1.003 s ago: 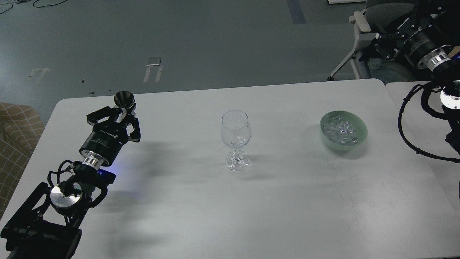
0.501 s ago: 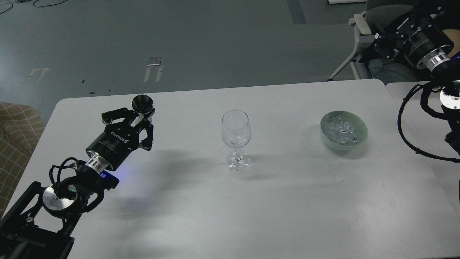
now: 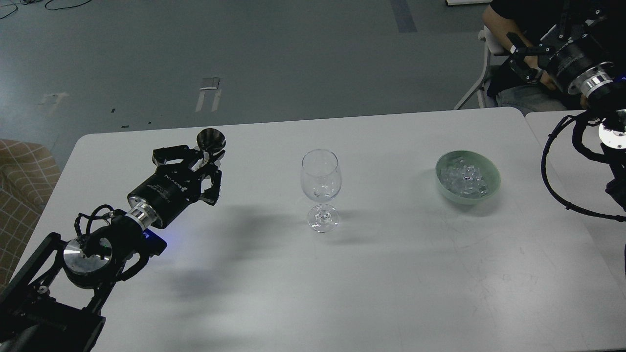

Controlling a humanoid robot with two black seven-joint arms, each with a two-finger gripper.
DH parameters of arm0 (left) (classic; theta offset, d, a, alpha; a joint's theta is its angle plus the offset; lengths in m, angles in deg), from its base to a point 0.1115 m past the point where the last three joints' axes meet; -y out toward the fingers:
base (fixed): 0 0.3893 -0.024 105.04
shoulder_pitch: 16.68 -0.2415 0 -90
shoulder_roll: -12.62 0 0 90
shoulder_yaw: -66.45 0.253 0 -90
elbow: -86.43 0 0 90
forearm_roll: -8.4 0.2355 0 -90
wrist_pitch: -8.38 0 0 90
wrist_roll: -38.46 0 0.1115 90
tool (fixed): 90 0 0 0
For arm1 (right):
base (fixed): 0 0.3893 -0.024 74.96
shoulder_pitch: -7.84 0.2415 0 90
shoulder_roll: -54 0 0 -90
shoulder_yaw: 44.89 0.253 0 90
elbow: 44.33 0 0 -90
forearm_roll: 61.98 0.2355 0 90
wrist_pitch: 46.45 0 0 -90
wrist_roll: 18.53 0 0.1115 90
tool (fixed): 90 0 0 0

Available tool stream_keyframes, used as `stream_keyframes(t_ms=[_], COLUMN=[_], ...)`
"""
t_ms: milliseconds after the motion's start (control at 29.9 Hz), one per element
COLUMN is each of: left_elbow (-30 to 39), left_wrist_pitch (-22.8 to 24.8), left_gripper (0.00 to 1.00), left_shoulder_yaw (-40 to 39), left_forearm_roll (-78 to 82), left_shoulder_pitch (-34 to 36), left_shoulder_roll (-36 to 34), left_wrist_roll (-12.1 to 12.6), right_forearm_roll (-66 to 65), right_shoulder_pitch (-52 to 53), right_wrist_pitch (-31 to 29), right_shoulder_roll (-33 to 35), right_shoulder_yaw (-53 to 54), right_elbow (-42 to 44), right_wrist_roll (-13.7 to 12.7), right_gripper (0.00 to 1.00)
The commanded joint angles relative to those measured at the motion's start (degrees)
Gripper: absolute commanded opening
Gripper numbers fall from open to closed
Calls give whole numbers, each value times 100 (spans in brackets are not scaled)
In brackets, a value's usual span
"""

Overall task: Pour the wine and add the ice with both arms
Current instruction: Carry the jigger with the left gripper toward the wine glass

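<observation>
An empty clear wine glass (image 3: 320,188) stands upright mid-table. Ice (image 3: 463,179), a heap of small clear cubes, fills a pale green bowl (image 3: 491,172) to its right. My left gripper (image 3: 209,157) hovers left of the glass, shut on the stem of a small dark cone-shaped cup (image 3: 211,140). The cup's mouth faces the camera and its inside is dark, so the wine is hidden. My right gripper (image 3: 524,56) is raised beyond the table's far right corner, away from the bowl; its fingers blur into a dark background.
The white table (image 3: 342,274) ends at a far edge behind the glass, and a second table (image 3: 552,128) abuts it on the right. A seated person (image 3: 518,29) on a chair is just behind my right gripper. A checked sofa (image 3: 22,171) stands at the left.
My left arm has carried the dark cup to the right, closer to the wine glass. The right gripper stayed where it was, and a person has come into view behind it.
</observation>
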Motion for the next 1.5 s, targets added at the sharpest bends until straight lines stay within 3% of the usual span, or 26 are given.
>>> stream_keyframes(t_ms=[0, 201, 969, 1136, 1471], left_elbow=[65, 161, 346, 416, 619], left_wrist_pitch=[-196, -354, -829, -881, -1128], left_gripper=[0, 0, 0, 0, 0], left_shoulder_yaw=[9, 44, 62, 448, 501], left_forearm_roll=[47, 241, 408, 408, 522], left_shoulder_pitch=[62, 158, 510, 676, 756], left_shoulder_roll=[39, 57, 408, 391, 408], left_wrist_roll=[89, 186, 195, 186, 186], right_forearm_roll=[0, 0, 0, 0, 0], right_shoulder_pitch=[-9, -9, -9, -17, -18], right_wrist_pitch=[0, 0, 0, 0, 0], right_shoulder_roll=[8, -1, -1, 8, -1], right_shoulder_yaw=[-3, -3, -3, -3, -3], right_elbow=[0, 0, 0, 0, 0], right_wrist_roll=[-1, -1, -1, -1, -1], right_gripper=[100, 100, 100, 100, 100])
